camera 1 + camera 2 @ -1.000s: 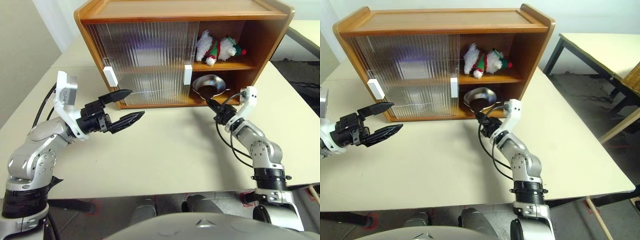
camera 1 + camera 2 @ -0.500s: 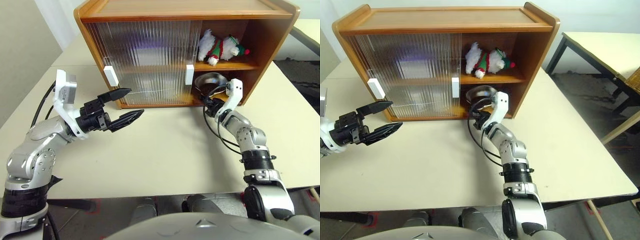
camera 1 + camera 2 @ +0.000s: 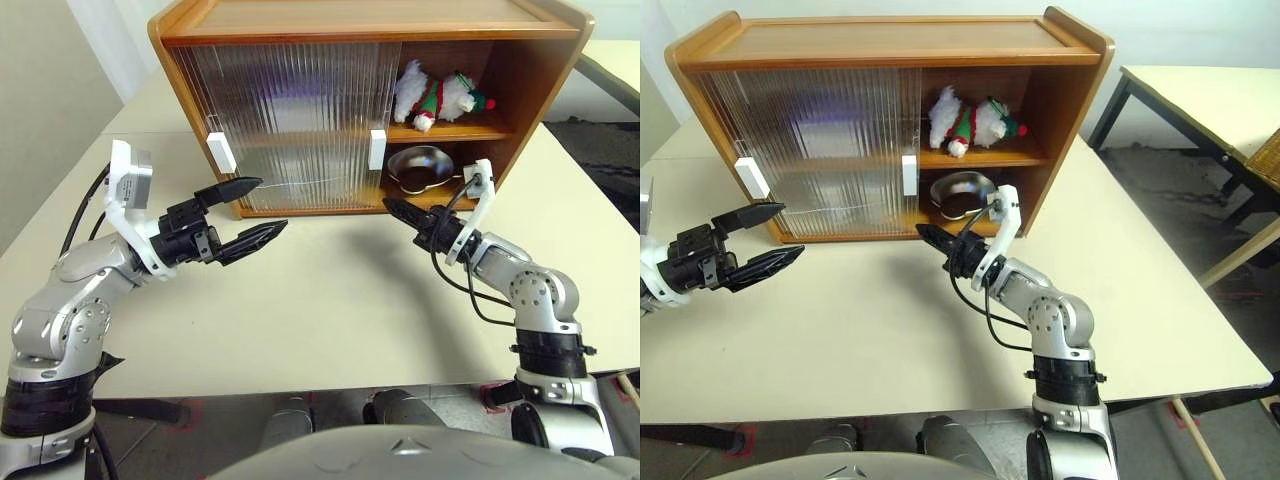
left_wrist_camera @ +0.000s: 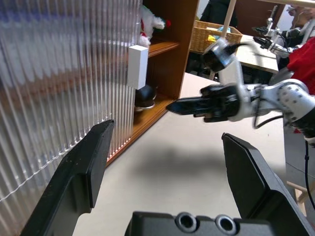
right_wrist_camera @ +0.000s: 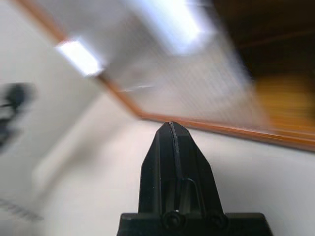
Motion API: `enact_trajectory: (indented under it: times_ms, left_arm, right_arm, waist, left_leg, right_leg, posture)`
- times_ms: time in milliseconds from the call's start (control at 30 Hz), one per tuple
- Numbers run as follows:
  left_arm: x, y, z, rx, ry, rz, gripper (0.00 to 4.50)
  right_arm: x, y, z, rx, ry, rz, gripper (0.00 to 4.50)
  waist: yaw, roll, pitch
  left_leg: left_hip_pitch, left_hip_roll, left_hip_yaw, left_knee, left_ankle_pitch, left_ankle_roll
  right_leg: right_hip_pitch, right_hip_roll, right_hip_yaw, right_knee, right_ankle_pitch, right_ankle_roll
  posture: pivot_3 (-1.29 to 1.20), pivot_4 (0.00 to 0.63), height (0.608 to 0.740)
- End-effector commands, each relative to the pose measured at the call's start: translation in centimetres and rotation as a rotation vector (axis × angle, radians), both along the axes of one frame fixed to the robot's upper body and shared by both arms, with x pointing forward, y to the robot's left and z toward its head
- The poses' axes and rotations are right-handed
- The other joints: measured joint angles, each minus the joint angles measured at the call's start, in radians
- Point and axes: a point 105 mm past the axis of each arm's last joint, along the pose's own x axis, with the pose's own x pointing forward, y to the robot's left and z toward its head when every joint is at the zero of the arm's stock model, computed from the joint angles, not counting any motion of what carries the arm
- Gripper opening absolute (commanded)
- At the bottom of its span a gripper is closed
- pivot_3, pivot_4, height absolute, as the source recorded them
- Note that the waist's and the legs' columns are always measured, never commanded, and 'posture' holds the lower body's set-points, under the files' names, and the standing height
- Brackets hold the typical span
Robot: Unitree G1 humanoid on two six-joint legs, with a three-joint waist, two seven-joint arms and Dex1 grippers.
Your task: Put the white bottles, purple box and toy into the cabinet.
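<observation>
The right end effector (image 3: 392, 206), fingers pressed together and empty, hangs just before the cabinet (image 3: 300, 20) near the tabletop's far edge — a careless sweep could knock the door handle (image 3: 377, 149) or bowl (image 3: 420, 168) — while the left end effector (image 3: 255, 212) waits with fingers apart.

Cabinet's (image 3: 520, 75) right bay open — bowl (image 3: 420, 166) inside

Cabinet (image 3: 520, 70): orange-brown wood; sliding doors (image 3: 290, 120) translucent, vertically ribbed, with small white handles (image 3: 377, 149); toy (image 3: 437, 95): fluffy white, red-and-green outfit, green hat tipped red; bowl (image 3: 420, 168): shiny steel; table (image 3: 330, 310): pale cream; left gripper (image 3: 251, 213) and right gripper (image 3: 392, 206): black fingers on white-and-silver arms, black cables.
</observation>
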Motion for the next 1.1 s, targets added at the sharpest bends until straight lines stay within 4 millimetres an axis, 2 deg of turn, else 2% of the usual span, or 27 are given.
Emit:
enact_trajectory:
  times_ms: [33, 167, 367, 433, 533, 800, 1100]
  left_arm:
    - [-0.1, 0.1, 0.1, 0.015, 0.004, -0.005, 4.50]
    - [-0.5, 0.5, -0.2, 0.020, 0.016, 0.010, 4.50]
    - [-0.7, 0.6, -0.2, 0.024, 0.017, 0.028, 4.50]
    - [-0.7, 0.6, -0.1, 0.024, 0.016, 0.031, 4.50]
    - [-0.8, 0.4, -0.1, 0.024, 0.015, 0.032, 4.50]
    - [-0.9, 0.0, -0.2, 0.017, 0.028, 0.031, 4.50]
    - [-0.6, -0.1, 0.1, 0.019, 0.024, 0.018, 4.50]
  right_arm:
    - [-0.3, 1.5, 2.0, 0.088, -0.004, 0.017, 0.01]
    - [1.1, 3.4, 3.8, 0.194, 0.011, -0.035, 0.01]
    - [2.9, 5.4, 4.3, 0.220, 0.034, -0.078, 0.01]
    - [3.5, 6.1, 4.4, 0.220, 0.038, -0.085, 0.01]
    - [3.9, 6.4, 4.1, 0.202, 0.039, -0.097, 0.01]
    - [5.3, 4.5, 3.6, 0.191, 0.023, -0.243, 0.01]
    - [6.5, 1.0, 3.5, 0.135, -0.038, -0.396, 0.01]
  waist:
    - [0.000, -0.002, 0.001]
    - [0.000, -0.002, 0.004]
    - [0.011, -0.002, 0.004]
    - [0.012, -0.002, 0.004]
    - [0.013, -0.002, 0.004]
    - [0.015, -0.002, 0.005]
    - [0.019, -0.002, 0.006]
  left_leg:
    - [0.001, 0.001, -0.001, 0.000, 0.000, 0.000]
    - [0.003, 0.003, -0.005, -0.002, 0.000, 0.000]
    - [-0.001, 0.011, -0.007, -0.004, 0.000, -0.001]
    - [-0.003, 0.012, -0.006, -0.004, -0.001, -0.002]
    - [-0.007, 0.014, -0.005, -0.004, -0.002, -0.004]
    - [-0.007, 0.018, -0.003, -0.005, -0.004, -0.003]
    - [-0.007, 0.018, -0.004, -0.004, -0.004, -0.003]
  right_leg:
    - [0.000, 0.002, 0.001, 0.000, 0.001, -0.001]
    - [-0.001, 0.006, 0.000, 0.000, 0.001, -0.016]
    - [-0.007, 0.007, -0.003, 0.001, 0.000, -0.022]
    - [-0.010, 0.007, -0.003, 0.001, 0.009, -0.025]
    - [-0.013, 0.007, -0.003, 0.001, 0.010, -0.024]
    - [-0.014, 0.007, -0.004, 0.001, 0.010, -0.024]
    - [-0.014, 0.007, -0.004, 0.001, 0.012, -0.026]
  posture:
    - [-0.14, 0.069, 0.740]
    - [-0.13, 0.075, 0.740]
    - [-0.10, 0.077, 0.740]
    - [-0.10, 0.077, 0.740]
    - [-0.09, 0.079, 0.740]
    - [-0.11, 0.083, 0.740]
    - [-0.12, 0.086, 0.740]
